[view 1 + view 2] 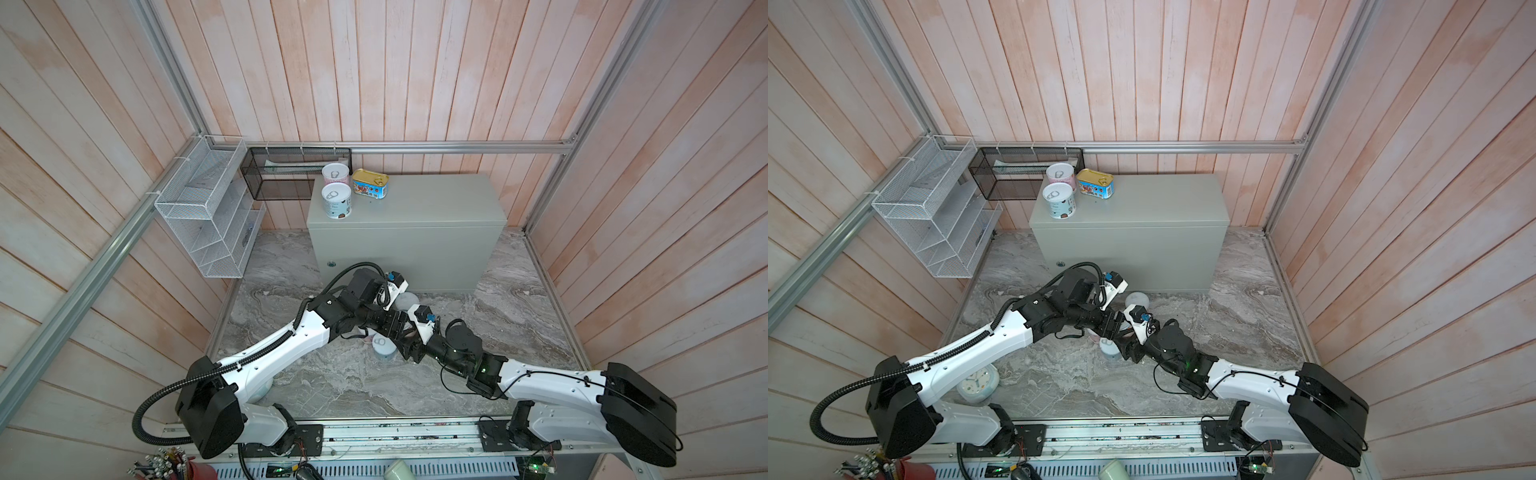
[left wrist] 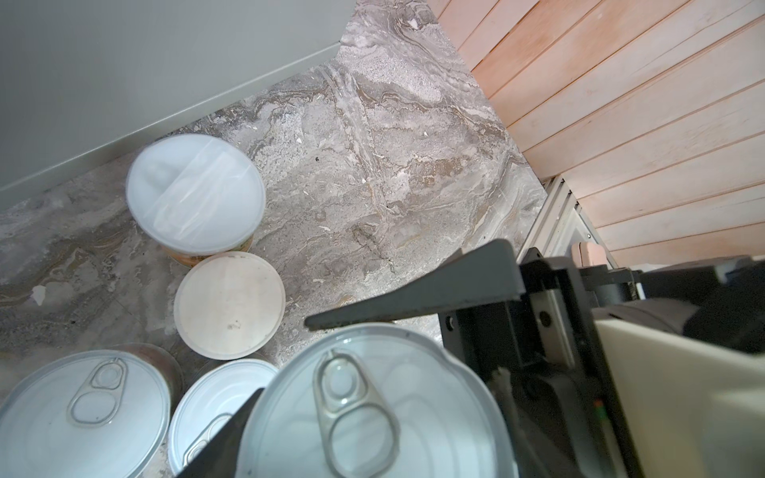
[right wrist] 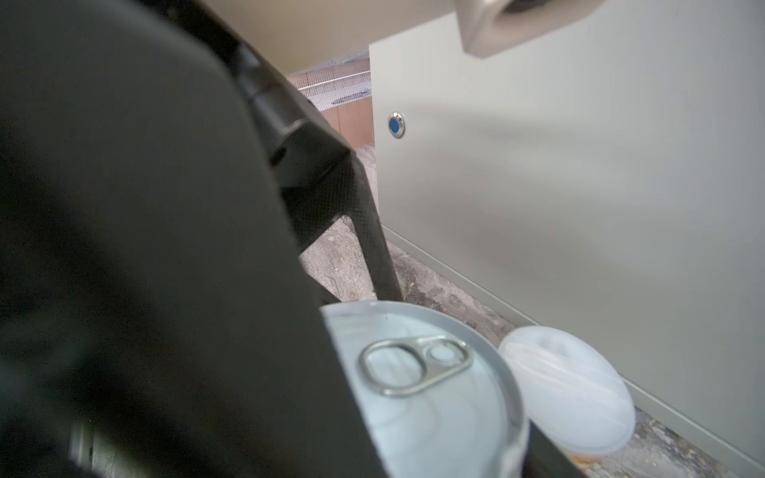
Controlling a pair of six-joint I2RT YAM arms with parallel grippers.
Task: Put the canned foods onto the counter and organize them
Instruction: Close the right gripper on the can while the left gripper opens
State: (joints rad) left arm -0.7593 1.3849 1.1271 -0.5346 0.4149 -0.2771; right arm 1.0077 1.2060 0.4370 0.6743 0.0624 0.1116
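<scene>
On the counter [image 1: 424,203], at its back left, stand two pull-tab cans [image 1: 336,174] [image 1: 337,200] and a gold tin [image 1: 370,183]. In front of it, low over the marble floor, both grippers meet on one silver-lidded pull-tab can [image 2: 372,414]. My left gripper [image 2: 364,430] is shut on it. My right gripper [image 3: 439,414] grips the same can crosswise, one of its fingers [image 2: 414,298] lying along the rim. In both top views the arms hide this can. Nearby on the floor stand a white-lidded can [image 2: 194,194], a beige-lidded one [image 2: 229,304] and two pull-tab cans [image 2: 82,414] [image 2: 215,397].
A white wire rack [image 1: 208,216] and a black mesh basket [image 1: 286,174] hang on the walls left of the counter. A round pale clock-faced object [image 1: 978,384] lies under the left arm. Marble floor [image 1: 519,332] stretches right of the arms, with wooden walls on three sides.
</scene>
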